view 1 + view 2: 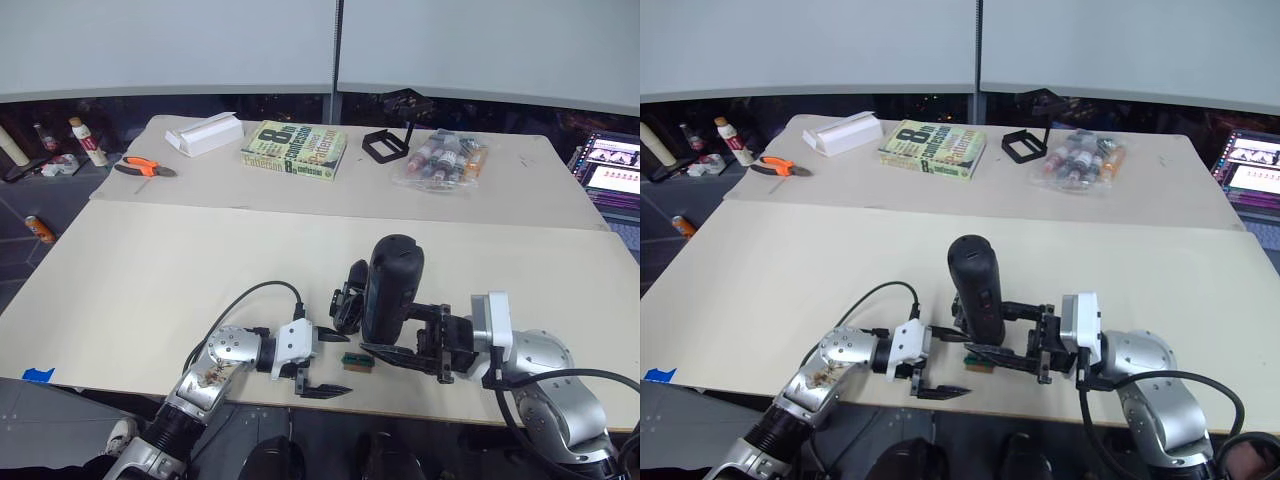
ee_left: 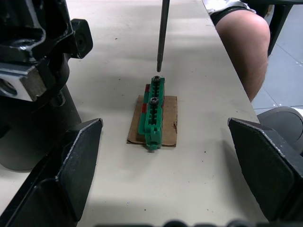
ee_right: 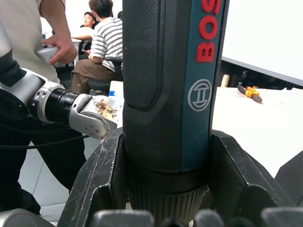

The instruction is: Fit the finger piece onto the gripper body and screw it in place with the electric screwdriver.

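The right gripper is clamped around the electric screwdriver, held upright near the table's near edge, its bit just above the green block. The left gripper is spread wide, empty. The gripper body stands just left of the screwdriver.

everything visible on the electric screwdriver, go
The electric screwdriver is a thick black cylinder with a textured grip, a dark blue panel bearing red lettering and a round logo. It stands upright near the table's front edge, clamped between the right tool's fingers. Its thin metal bit points down, the tip just above a screw head on the small green block, which lies on a brown card.
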